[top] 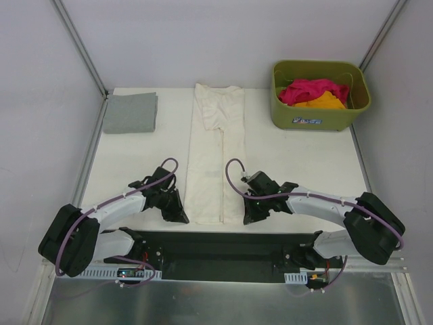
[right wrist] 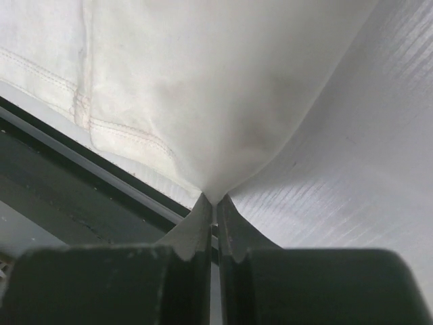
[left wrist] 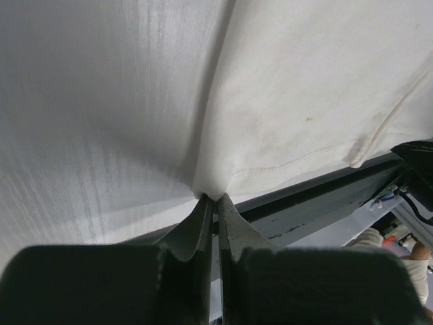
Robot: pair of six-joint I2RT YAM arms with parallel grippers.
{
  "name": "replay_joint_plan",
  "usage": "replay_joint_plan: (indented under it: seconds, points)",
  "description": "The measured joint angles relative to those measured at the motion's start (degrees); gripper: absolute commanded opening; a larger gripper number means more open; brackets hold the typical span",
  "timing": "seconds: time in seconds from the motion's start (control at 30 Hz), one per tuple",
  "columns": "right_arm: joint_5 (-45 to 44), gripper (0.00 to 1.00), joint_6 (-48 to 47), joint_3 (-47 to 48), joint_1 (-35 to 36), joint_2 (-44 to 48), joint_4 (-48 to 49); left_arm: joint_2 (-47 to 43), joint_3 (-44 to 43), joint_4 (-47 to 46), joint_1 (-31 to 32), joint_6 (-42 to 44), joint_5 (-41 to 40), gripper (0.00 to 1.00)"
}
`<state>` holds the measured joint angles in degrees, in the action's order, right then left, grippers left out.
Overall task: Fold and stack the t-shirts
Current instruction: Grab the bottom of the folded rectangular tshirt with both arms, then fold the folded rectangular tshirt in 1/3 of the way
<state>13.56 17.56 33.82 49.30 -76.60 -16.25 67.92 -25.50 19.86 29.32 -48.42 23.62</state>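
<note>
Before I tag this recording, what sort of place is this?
Likely a robot lab test cell, not a home: bare white panel walls in a metal frame, and a white table bearing a long cream-white cotton t-shirt and an olive-green plastic basket.

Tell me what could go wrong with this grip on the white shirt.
1. The left gripper and right gripper each pinch only a small tip of the white shirt; it may slip out when lifted.
2. The shirt lies in folded layers; a pinch may miss lower ones and open the fold.
</note>
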Motion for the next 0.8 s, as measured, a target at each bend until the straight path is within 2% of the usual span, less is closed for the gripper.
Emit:
replay_joint_plan:
  seconds: [0.23, 0.47, 0.57, 0.8]
  points:
    - [0.7, 0.01, 1.5, 0.0, 4.0, 3.3, -0.9, -11.0, 5.2, -0.4, 0.4, -1.8, 2.9, 0.0]
    - [0.6, 0.0, 5.2, -0.9, 8.5, 10.4, -4.4, -22.2, 7.0, 4.5, 1.1, -3.7, 5.3, 0.0]
    - [-0.9, 0.01, 5.3, 0.4, 8.5, 11.3, -7.1, -22.8, 4.6, 6.0, 1.1, -3.6, 5.6, 0.0]
    - [-5.7, 0.01, 3.1, 8.8, 6.3, 11.4, -11.0, -16.3, -6.9, 6.5, 1.1, -1.9, 3.5, 0.0]
